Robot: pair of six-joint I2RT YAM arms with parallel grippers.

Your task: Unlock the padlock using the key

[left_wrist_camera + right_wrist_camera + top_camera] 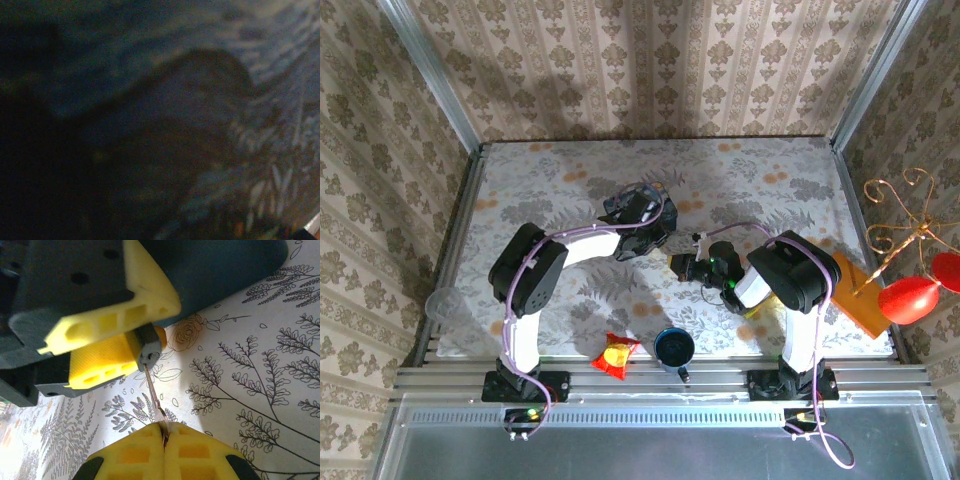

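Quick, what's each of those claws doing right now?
The left gripper is closed on the padlock.
The right gripper is closed on the key.

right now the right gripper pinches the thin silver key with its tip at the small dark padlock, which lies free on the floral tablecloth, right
No: the small dark padlock is not lying free. The right wrist view shows it clamped in the left gripper. The right gripper does pinch the thin silver key, tip at the padlock.
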